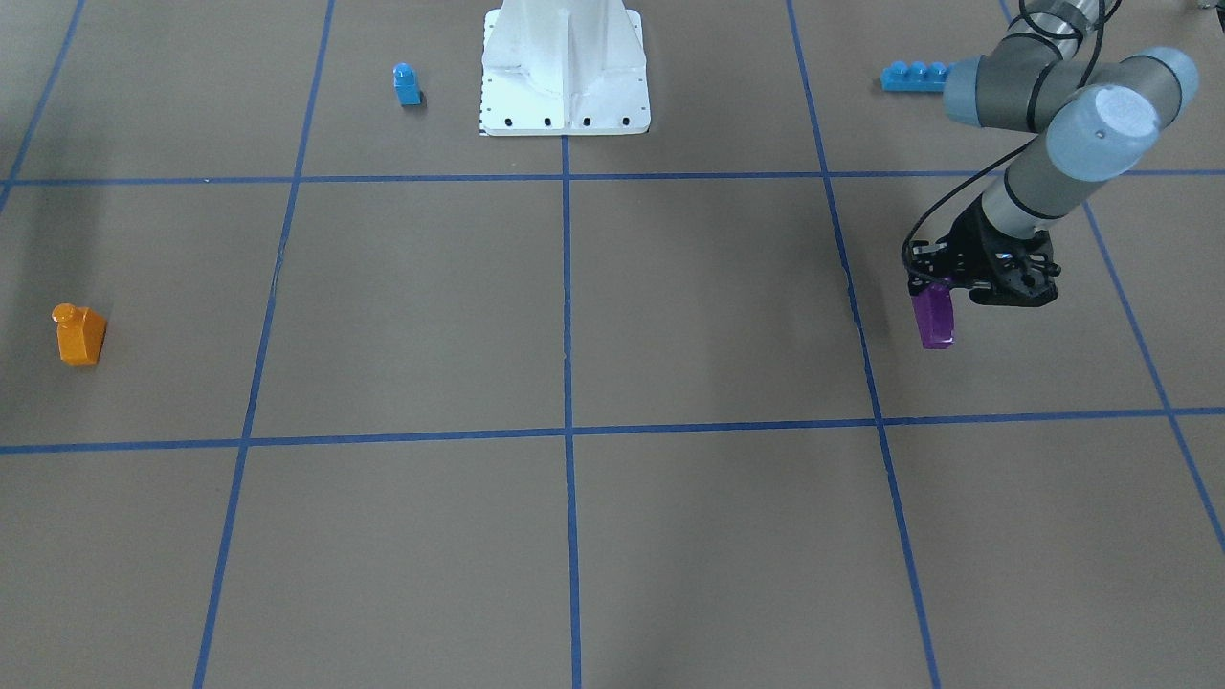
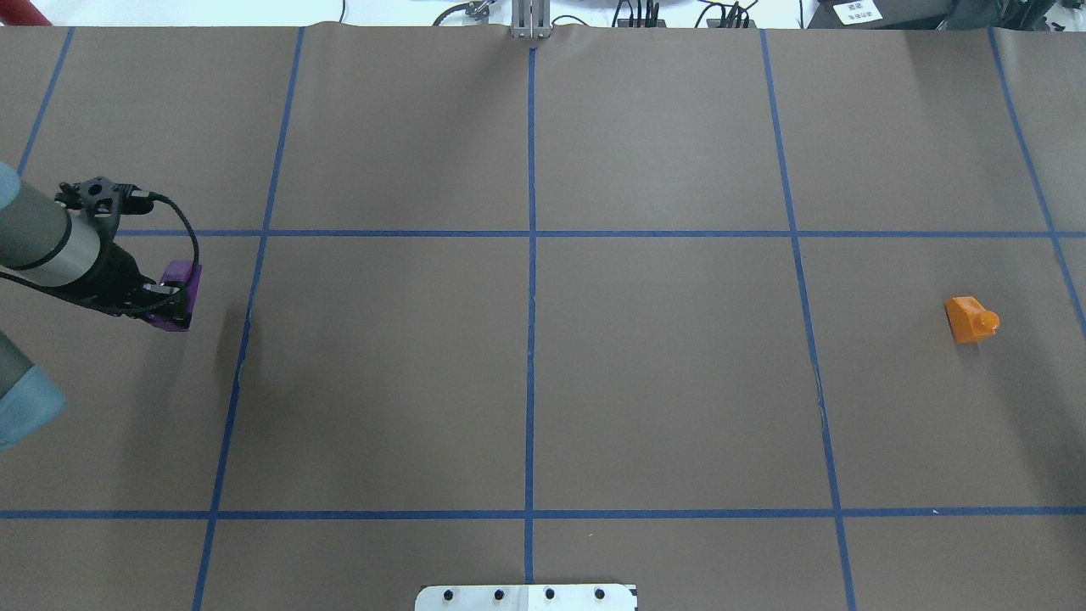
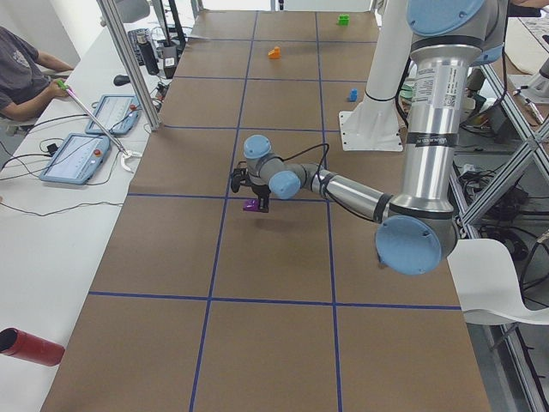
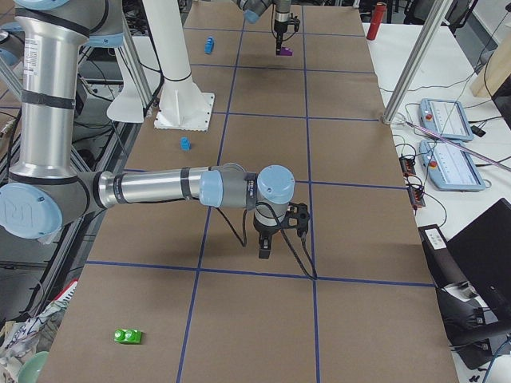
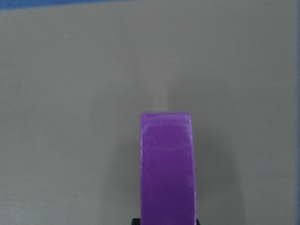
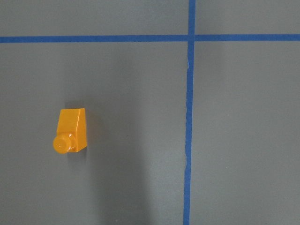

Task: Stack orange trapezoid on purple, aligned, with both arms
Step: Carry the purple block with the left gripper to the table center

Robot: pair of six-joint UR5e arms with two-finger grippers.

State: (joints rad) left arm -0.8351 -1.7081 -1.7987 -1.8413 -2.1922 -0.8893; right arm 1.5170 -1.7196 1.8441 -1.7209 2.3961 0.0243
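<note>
Left fingers (image 2: 157, 293): clenched on the purple block (image 2: 180, 282), gripping it at the left end of the surface (image 2: 526, 382).
Orange block (image 2: 970, 320): stands upright on the surface far to the right, stud on top, well apart from the purple block, nothing touching it.
Right fingers (image 4: 264, 246): point down above the surface; I cannot tell whether they are released or clenched.

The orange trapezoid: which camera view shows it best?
The right wrist view: the orange trapezoid is large, stud and slant clear. Front-facing and overhead views show it small; exterior left, a distant speck; the others, nothing.
</note>
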